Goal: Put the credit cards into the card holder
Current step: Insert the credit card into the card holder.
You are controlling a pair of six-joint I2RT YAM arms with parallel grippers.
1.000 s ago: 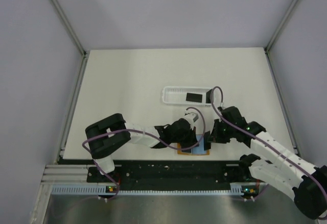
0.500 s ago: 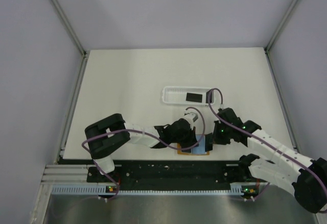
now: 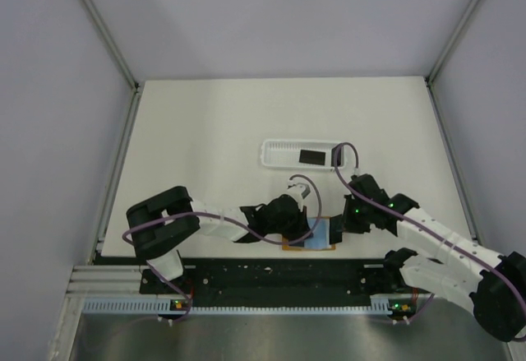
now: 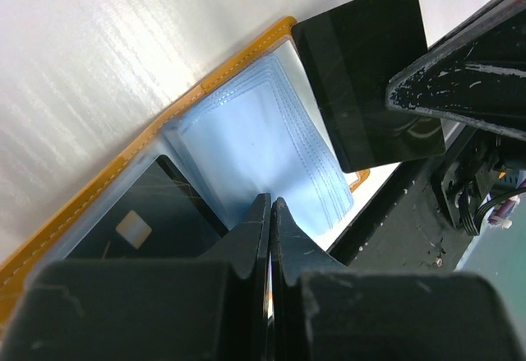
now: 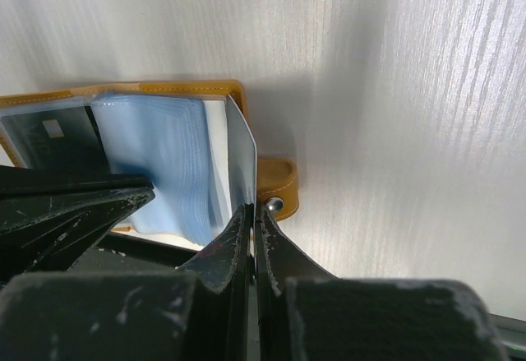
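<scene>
The orange card holder (image 3: 289,242) lies open at the table's near edge, its pale blue sleeves (image 4: 263,135) fanned out. One dark credit card (image 4: 136,217) sits in its left sleeve. My left gripper (image 3: 304,229) is shut with its tips pinched at the blue sleeves (image 5: 164,164). My right gripper (image 3: 338,228) is shut on another dark credit card (image 4: 366,77), held on edge (image 5: 241,159) just above the holder's right side, beside the snap tab (image 5: 277,187). A third dark card (image 3: 311,157) lies in the white tray.
A long white slotted tray (image 3: 279,152) stands behind the holder at mid-table. A black rail (image 3: 271,272) runs along the near edge right below the holder. Grey walls enclose the table at the back and both sides.
My right gripper has moved a little down with its card, closer over the holder. My left arm's elbow has swung left and lower, while its gripper stays at the sleeves.
</scene>
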